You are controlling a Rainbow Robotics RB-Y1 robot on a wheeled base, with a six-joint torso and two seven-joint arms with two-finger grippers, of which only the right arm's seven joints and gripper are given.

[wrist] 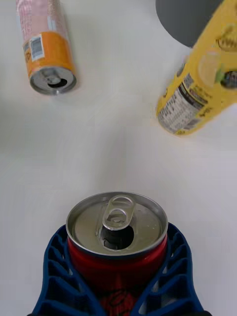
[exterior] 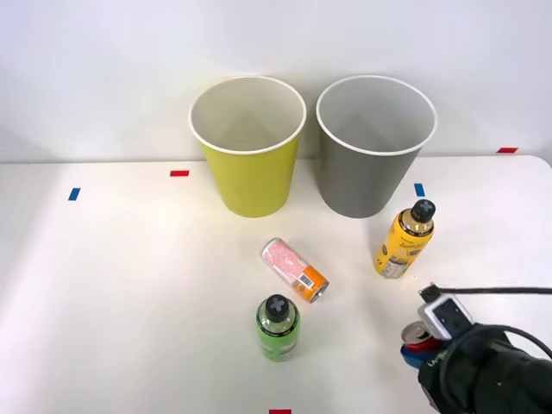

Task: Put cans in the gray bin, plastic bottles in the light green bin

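My right gripper (exterior: 420,343) (wrist: 117,266) is at the table's front right, shut on the red can (wrist: 116,237) (exterior: 417,334). Its blue ribbed fingers (wrist: 54,276) hug both sides of the can, whose silver top with pull tab faces the wrist camera. The pink-white can with the orange band (exterior: 295,269) (wrist: 47,47) lies on its side mid-table. The yellow-orange bottle (exterior: 404,241) (wrist: 202,84) stands upright in front of the gray bin (exterior: 374,147) (wrist: 185,17). The green bottle (exterior: 277,329) stands near the front centre. The light green bin (exterior: 249,147) stands left of the gray one.
Both bins stand side by side at the back of the white table (exterior: 129,285). Small red tape marks (exterior: 178,173) and blue ones (exterior: 73,194) dot the tabletop. A black cable (exterior: 500,291) runs from my wrist toward the right edge.
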